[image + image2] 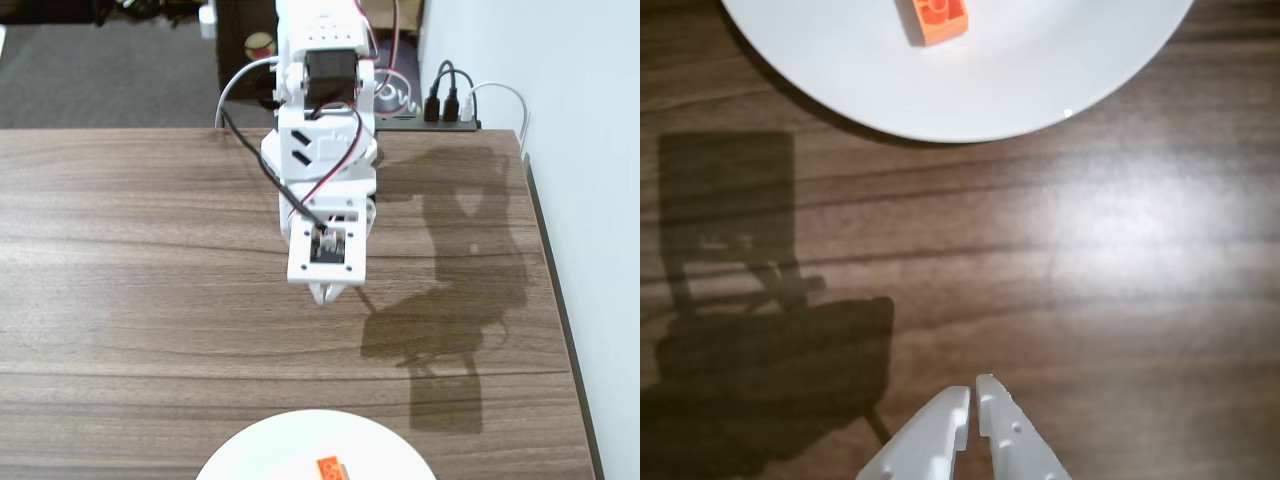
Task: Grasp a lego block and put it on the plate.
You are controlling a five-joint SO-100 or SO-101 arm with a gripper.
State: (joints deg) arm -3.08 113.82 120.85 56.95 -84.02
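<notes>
While the claw (974,392) hung above bare wooden table (1120,280), its jaws stood nearly together, holding nothing. Well ahead of the fingertips, the lego block (935,20) lay on the plate (1040,70), apart from the claw, near the plate's middle.

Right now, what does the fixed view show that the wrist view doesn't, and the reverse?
Only the fixed view shows the arm's white body with its red and black wires, the table's far edge, and the power strip with plugs behind it.

Only the wrist view shows the fingertips close up, nearly touching with nothing between them, and the hollow underside of the lego block.

Both show the gripper over bare wooden table, apart from the plate, with the orange block lying on the plate.
</notes>
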